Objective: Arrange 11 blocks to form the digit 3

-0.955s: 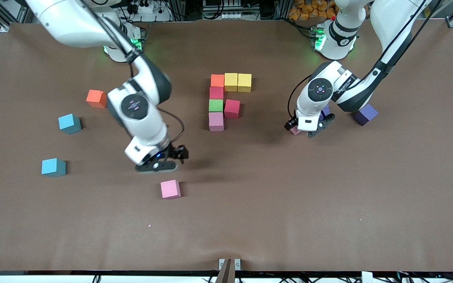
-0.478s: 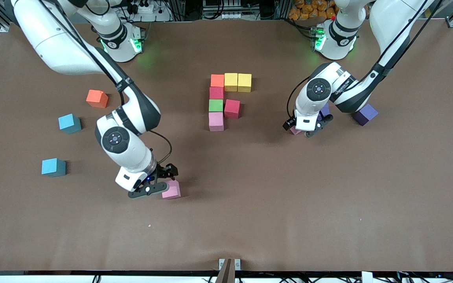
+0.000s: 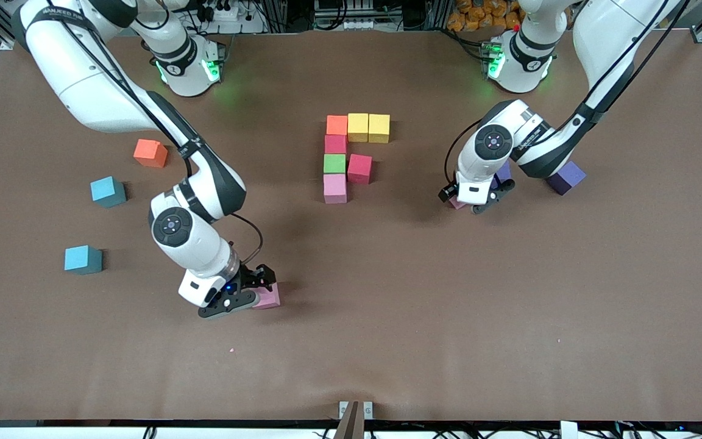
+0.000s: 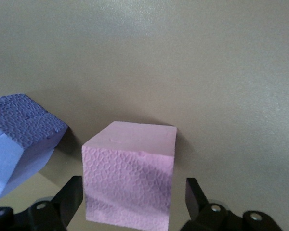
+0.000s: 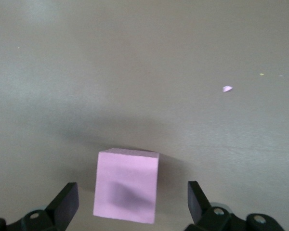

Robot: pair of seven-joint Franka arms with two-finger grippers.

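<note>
The partial digit 3 (image 3: 347, 155) is made of touching cubes: a red-orange (image 3: 337, 124) and two yellow (image 3: 368, 127) form one bar, with red (image 3: 335, 144), green (image 3: 334, 163) and pink (image 3: 334, 188) in a column and a red cube (image 3: 359, 168) beside the green. My right gripper (image 3: 252, 294) is open and still above a loose pink cube (image 3: 269, 297), which sits between the fingers in the right wrist view (image 5: 127, 190). My left gripper (image 3: 465, 201) is open around another pink cube (image 3: 456, 203), also seen in the left wrist view (image 4: 130, 180). A purple cube (image 4: 19, 139) sits close beside it.
A second purple cube (image 3: 566, 177) lies toward the left arm's end. An orange cube (image 3: 149, 152) and two light-blue cubes (image 3: 108, 191) (image 3: 83, 259) lie toward the right arm's end. A small pink crumb (image 3: 231, 350) lies near the right gripper.
My right gripper has swung toward the front camera and come down toward the loose pink cube. My left gripper has barely shifted at its pink cube.
</note>
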